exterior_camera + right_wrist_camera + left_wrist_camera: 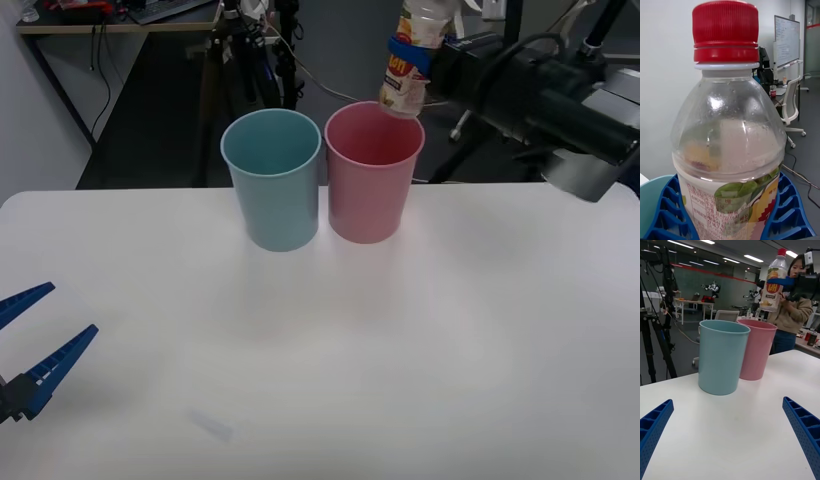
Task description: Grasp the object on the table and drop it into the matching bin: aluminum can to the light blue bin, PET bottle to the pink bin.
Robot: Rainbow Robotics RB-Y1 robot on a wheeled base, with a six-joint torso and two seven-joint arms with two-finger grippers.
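My right tool (410, 52) pinches the bottle (409, 62) around its label, holding it upright in the air above the far rim of the pink bin (372, 186). The blue bin (273, 180) stands just beside it. My left tool (35, 345) hangs spread over the table (420, 350), near its edge.

Front cam chops off the top of the PET bottle (409, 62), so no cap there, and the left gripper (28, 345) at 8 o'clock is cut by the frame edge. From the right wrist, the bottle hides nearly everything; its label text is partly readable.
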